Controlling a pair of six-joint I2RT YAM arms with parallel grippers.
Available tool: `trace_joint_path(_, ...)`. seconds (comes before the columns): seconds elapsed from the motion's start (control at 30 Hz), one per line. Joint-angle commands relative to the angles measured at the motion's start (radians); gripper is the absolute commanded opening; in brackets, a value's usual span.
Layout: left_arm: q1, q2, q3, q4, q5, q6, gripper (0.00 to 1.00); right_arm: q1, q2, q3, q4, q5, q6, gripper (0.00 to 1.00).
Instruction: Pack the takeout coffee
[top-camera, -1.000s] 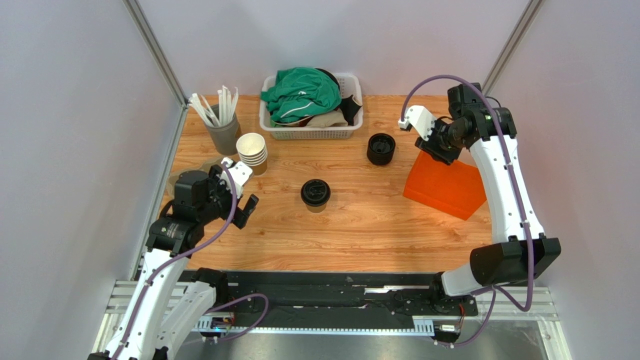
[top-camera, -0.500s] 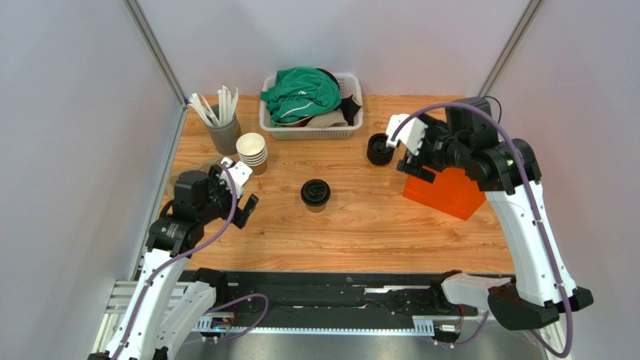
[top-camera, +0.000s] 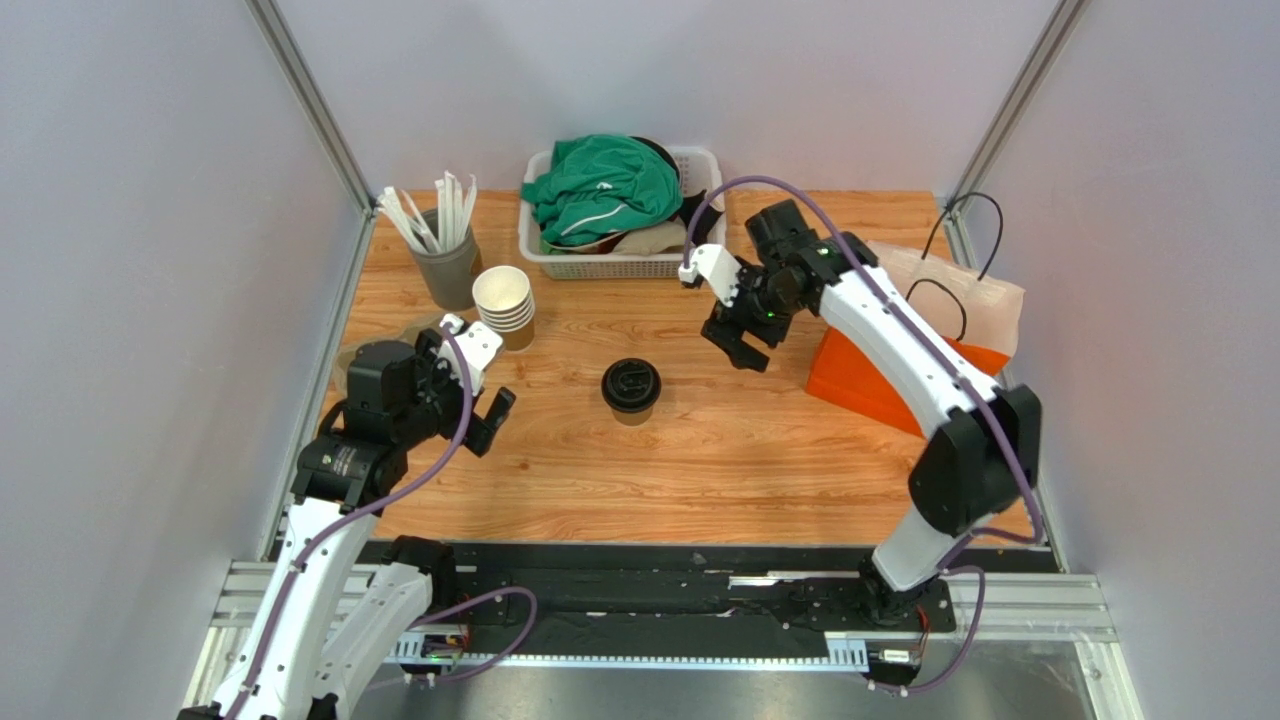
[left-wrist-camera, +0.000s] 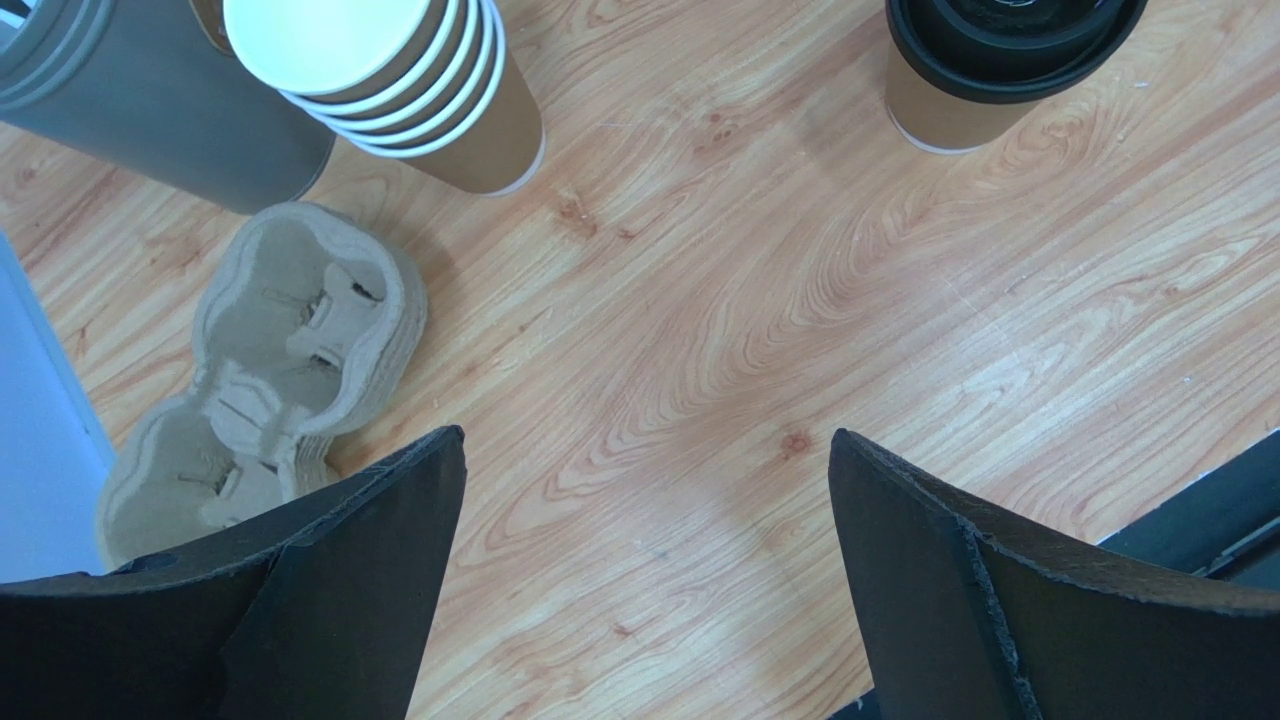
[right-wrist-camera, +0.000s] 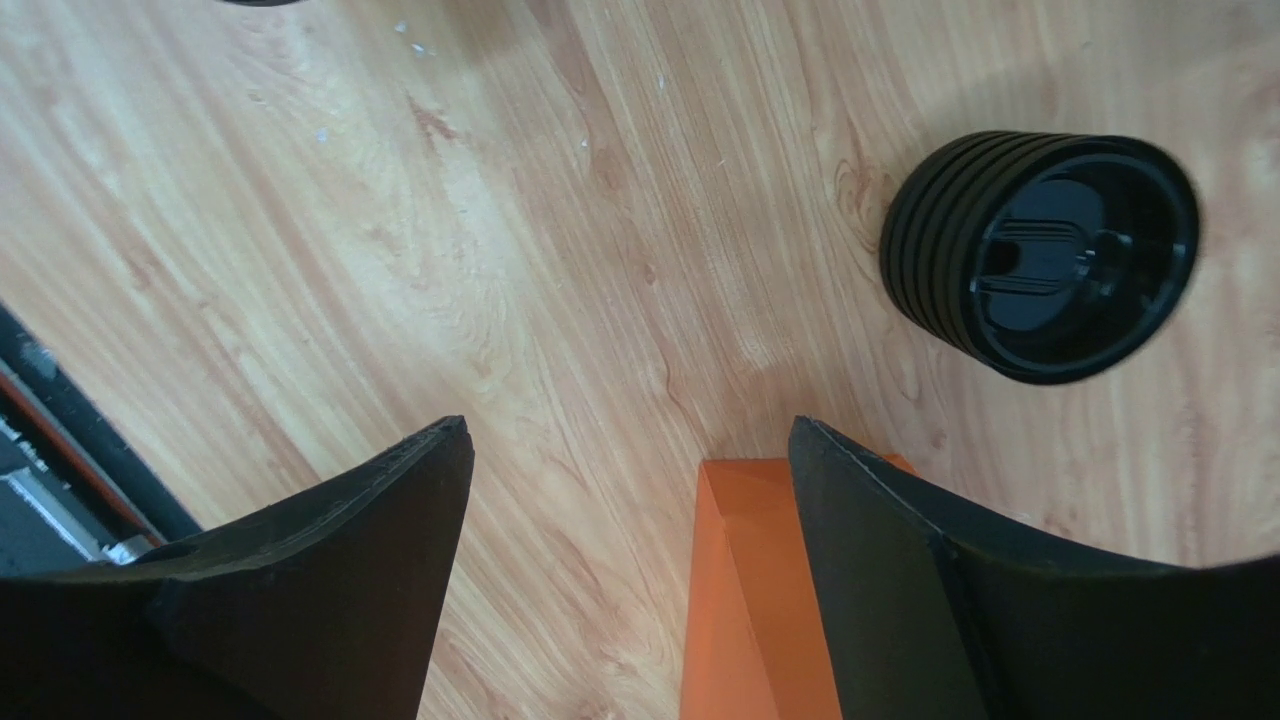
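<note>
**Coffee cup free at mid-table, right arm poised to fetch it**

Coffee cup (top-camera: 631, 387), brown paper with its black lid pressed on, stands upright near the middle of the table (top-camera: 721, 450), touched by nothing. The right pincer (right-wrist-camera: 628, 443) hangs to its right and a little farther back. Its jaws are spread wide with nothing between them. The stack of loose lids (right-wrist-camera: 1052, 255) sits just beside it, and a corner of the orange bag (top-camera: 887, 375) lies under its near side. The left pincer (top-camera: 478, 375) hovers at the left edge, also spread and empty, with the pulp carrier (left-wrist-camera: 271, 375) and the stack of empty cups (top-camera: 504, 305) close by.

By my reading, the right arm is about to go for the cup, and nothing has been packed yet.

To do it well, I would:

- Swing left and toward the near edge, staying clear of the lid stack so a finger does not topple it.
- Come down level so the jaws straddle the paper wall below the lid rim, with the cup centred between them.
- Close gently, because a thin paper wall buckles under a hard squeeze and that could pop the lid.
- Lift straight up and keep the cup upright all the way across.

The bag looks the likely destination, though from here I cannot tell whether its mouth stands open enough to take the cup. It is worth checking that before lowering it in.
</note>
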Motion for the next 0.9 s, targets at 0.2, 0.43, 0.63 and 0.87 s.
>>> trace_joint_path(0.2, 0.011, -0.015, -0.006, 0.033, -0.004, -0.001, 0.99, -0.002, 0.278, 0.068, 0.133, 0.106, 0.039, 0.83)
trace_joint_path(0.43, 0.013, -0.018, -0.010, 0.037, -0.007, 0.000, 0.99, -0.002, 0.396, 0.097, 0.076, 0.132, -0.024, 0.83)
trace_joint_path(0.63, 0.013, -0.018, -0.012, 0.037, -0.010, -0.001, 0.99, -0.019, 0.445, 0.112, 0.113, 0.184, -0.029, 0.83)
trace_joint_path(0.87, 0.014, -0.018, -0.012, 0.037, -0.012, 0.000, 0.99, -0.031, 0.498, 0.128, 0.169, 0.246, -0.039, 0.84)
